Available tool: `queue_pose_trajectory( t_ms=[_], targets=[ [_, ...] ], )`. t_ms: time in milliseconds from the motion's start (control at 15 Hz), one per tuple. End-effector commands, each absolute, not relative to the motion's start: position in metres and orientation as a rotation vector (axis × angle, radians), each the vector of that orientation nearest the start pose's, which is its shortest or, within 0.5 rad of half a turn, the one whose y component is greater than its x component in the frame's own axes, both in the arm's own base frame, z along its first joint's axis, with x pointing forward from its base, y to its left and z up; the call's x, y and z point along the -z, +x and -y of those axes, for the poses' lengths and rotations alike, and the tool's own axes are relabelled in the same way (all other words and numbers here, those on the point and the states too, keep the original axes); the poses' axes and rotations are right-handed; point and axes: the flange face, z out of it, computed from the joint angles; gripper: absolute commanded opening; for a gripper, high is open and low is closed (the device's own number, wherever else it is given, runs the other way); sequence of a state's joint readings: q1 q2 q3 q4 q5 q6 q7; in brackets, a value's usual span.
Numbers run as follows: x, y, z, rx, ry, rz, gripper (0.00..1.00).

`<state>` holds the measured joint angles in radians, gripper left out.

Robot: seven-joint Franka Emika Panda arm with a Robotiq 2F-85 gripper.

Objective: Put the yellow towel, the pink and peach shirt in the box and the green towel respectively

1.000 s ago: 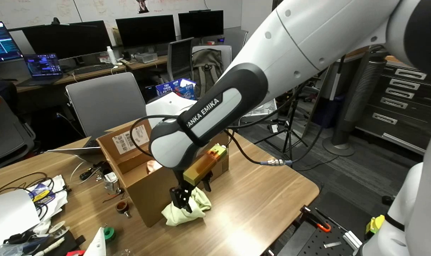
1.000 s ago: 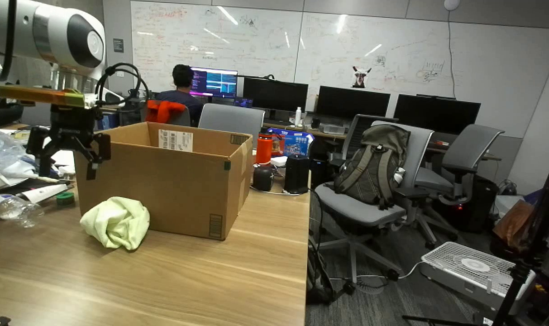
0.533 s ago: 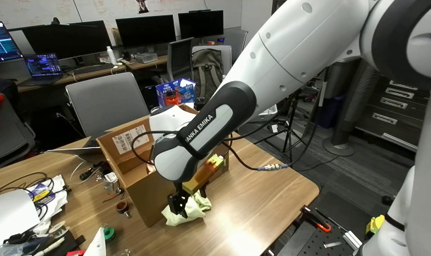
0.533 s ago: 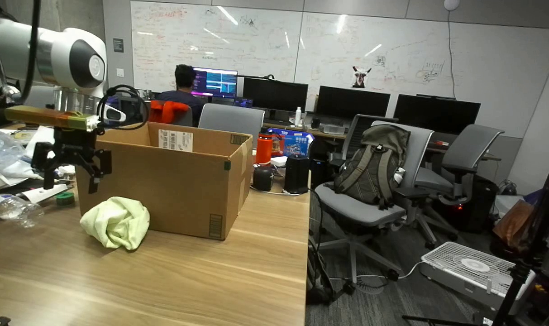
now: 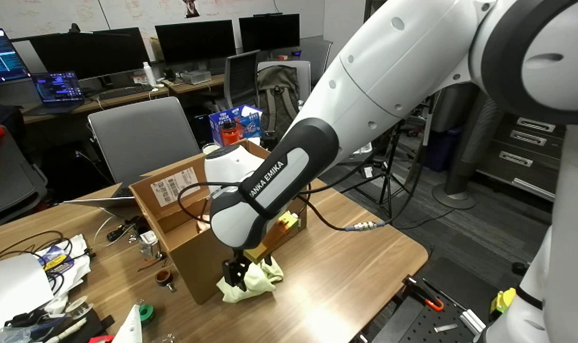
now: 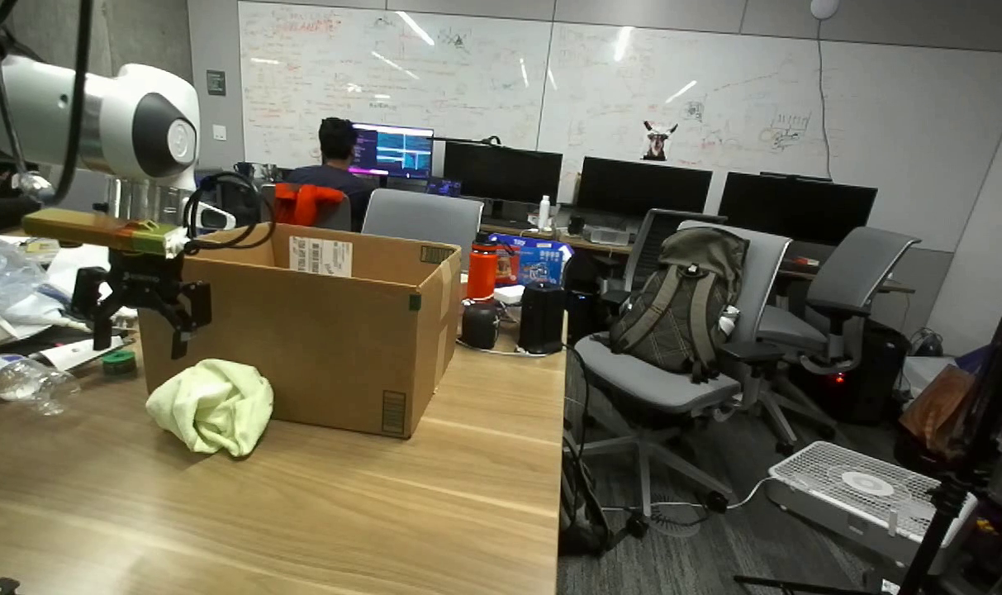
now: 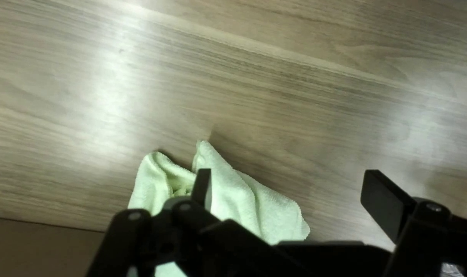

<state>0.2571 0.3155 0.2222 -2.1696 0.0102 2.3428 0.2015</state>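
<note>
A crumpled pale yellow-green towel [image 6: 211, 409] lies on the table against the outside of the cardboard box [image 6: 302, 347]. It also shows in the wrist view [image 7: 237, 200]. My gripper [image 6: 141, 340] is open and empty, pointing down above the towel. In the wrist view its fingers stand wide apart [image 7: 287, 194]; one finger overlaps the towel, and bare table lies by the other. In an exterior view, a pinkish-peach cloth [image 5: 203, 223] shows inside the open box [image 5: 198, 271], mostly hidden by my arm. No separate second towel is visible.
The box's tall wall stands beside the gripper. Clutter includes a clear plastic bottle [image 6: 30, 380], a green tape roll [image 5: 146, 312], papers and cables. An orange bottle [image 6: 482, 273] and a black speaker-like object [image 6: 542, 318] stand past the box.
My gripper has moved down closer to the towel and slightly right in an exterior view, staying open. The towel and box have not moved.
</note>
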Motion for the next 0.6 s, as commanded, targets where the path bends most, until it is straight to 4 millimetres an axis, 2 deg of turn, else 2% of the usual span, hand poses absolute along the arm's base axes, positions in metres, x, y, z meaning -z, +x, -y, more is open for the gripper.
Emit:
queue_pose_trajectory(
  t_ms=[0, 533],
  targets=[
    [-0.235, 0.488, -0.252, -0.18, -3.074, 0.401, 1.0],
    [-0.219, 0.49, -0.249, -0.13, -3.073, 0.377, 1.0]
  ],
)
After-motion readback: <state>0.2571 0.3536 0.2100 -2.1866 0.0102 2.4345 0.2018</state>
